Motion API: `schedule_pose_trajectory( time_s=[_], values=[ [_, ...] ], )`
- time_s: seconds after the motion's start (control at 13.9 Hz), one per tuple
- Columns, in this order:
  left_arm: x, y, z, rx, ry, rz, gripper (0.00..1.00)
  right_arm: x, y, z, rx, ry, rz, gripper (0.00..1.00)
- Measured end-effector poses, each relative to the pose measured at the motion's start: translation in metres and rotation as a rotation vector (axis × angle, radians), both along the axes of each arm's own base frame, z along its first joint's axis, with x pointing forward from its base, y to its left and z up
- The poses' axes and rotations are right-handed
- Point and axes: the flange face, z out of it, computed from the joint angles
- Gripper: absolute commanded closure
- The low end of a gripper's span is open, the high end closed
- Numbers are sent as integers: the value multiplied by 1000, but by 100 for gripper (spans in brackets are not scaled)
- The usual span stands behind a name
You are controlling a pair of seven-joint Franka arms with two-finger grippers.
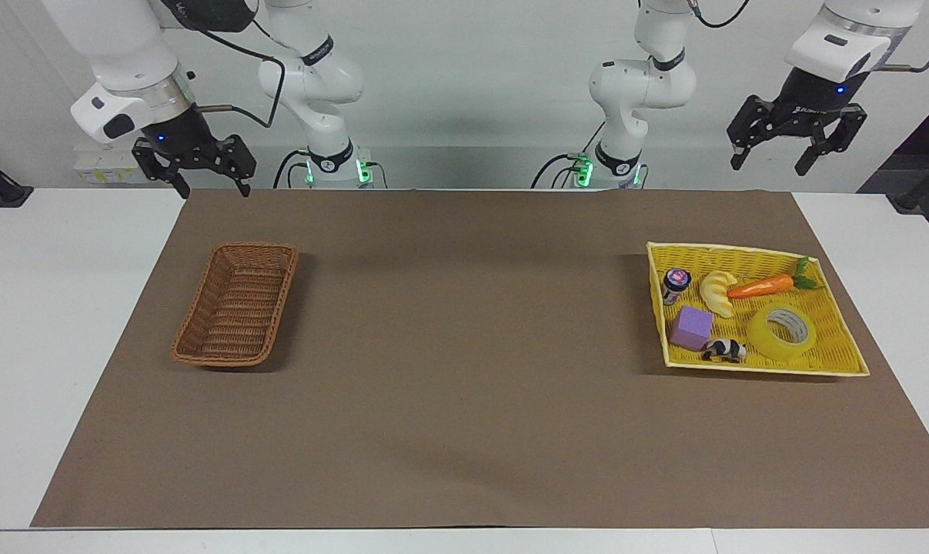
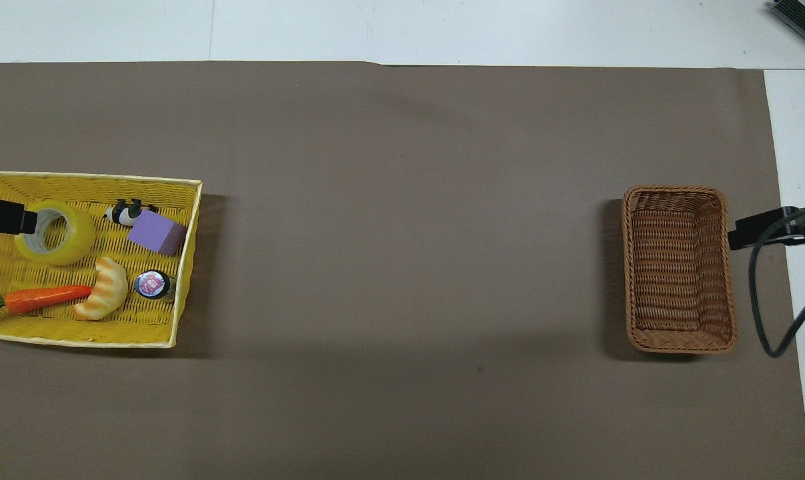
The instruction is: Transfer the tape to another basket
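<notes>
The tape [image 1: 781, 332], a translucent yellow roll with a pale core, lies flat in the flat yellow woven basket [image 1: 741, 248] at the left arm's end of the table; it also shows in the overhead view [image 2: 55, 231]. The brown wicker basket [image 1: 237, 308] stands empty at the right arm's end and also shows in the overhead view [image 2: 679, 267]. My left gripper [image 1: 772, 163] hangs open and empty, high above the yellow basket's end; from overhead its tip [image 2: 5, 217] overlaps the tape's edge. My right gripper [image 1: 212, 188] [image 2: 752, 232] hangs open and empty, high beside the brown basket.
The yellow basket [image 2: 95, 177] also holds a carrot toy [image 1: 760, 286], a pale croissant toy [image 1: 718, 292], a purple block [image 1: 691, 327], a small black-and-white animal figure [image 1: 724, 351] and a small jar [image 1: 676, 283]. A brown mat [image 1: 464, 385] covers the table between the baskets.
</notes>
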Motion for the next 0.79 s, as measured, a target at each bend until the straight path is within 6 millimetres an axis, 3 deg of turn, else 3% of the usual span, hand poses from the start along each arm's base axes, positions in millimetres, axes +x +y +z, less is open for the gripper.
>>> schedule_pose_trajectory(
  time_s=[0.5,0.79],
  values=[
    [-3,4,0,0,7,6,0,0,3,0,0,0,5,0],
    [1,27,-5,0,1,45,0,0,3,0,0,0,5,0]
  ],
)
